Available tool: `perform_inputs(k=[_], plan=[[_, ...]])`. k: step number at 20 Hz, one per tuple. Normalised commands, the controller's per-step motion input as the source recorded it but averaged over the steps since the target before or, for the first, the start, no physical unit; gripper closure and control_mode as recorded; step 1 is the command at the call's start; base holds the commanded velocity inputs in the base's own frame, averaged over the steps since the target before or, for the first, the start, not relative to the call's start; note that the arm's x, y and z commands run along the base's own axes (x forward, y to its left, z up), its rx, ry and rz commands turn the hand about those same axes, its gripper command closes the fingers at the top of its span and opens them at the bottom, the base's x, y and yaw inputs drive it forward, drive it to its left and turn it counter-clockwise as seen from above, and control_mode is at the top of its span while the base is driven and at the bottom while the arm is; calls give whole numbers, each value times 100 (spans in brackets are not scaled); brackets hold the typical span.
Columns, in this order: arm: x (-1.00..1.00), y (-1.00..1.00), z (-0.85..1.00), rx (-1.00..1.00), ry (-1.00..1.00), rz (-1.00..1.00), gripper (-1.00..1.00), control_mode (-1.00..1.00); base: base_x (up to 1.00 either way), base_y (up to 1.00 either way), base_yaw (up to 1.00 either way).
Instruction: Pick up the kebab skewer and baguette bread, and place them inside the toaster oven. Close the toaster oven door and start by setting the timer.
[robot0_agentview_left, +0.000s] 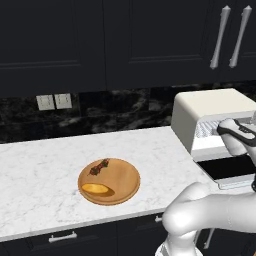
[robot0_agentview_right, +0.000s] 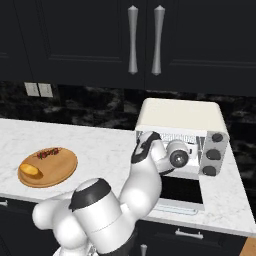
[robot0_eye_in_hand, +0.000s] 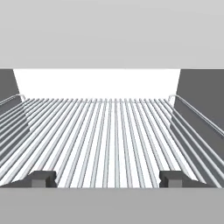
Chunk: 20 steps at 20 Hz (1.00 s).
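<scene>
We see a cream-white boxy toaster oven (robot0_agentview_right: 180, 117) with three dark round knobs (robot0_agentview_right: 214, 154) at its right and silver-grey wire rack bars (robot0_eye_in_hand: 109, 135) inside. Its dark glass door (robot0_agentview_right: 181, 189) carries a pale silver edge. The round wooden board (robot0_agentview_left: 120, 182) is warm tan; on it the golden-orange baguette loaf (robot0_agentview_left: 96, 188) lies near and the dark brown kebab skewer (robot0_agentview_left: 100, 166) far. The stone countertop (robot0_agentview_left: 40, 165) is white with faint grey veins, the backsplash (robot0_agentview_left: 120, 107) black with pale marbling, the cabinets (robot0_agentview_left: 75, 40) black with silver handles (robot0_agentview_right: 145, 40).

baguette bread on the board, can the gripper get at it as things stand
Probably not without moving first: the gripper is at the toaster oven over its rack, while the baguette bread lies uncovered on the wooden board, well off to the side.
</scene>
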Motion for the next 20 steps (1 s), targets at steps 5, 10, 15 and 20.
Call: perform_inputs(k=[5,10,15,20], plan=[[-66,0,-98,0,11,0,-100,-100,0,0,0],[-67,0,-100,0,13,0,-100,-100,0,0,0],[-58,0,-94,0,17,0,-100,-100,0,0,0],[-54,0,-91,0,20,0,-100,-100,0,0,0]])
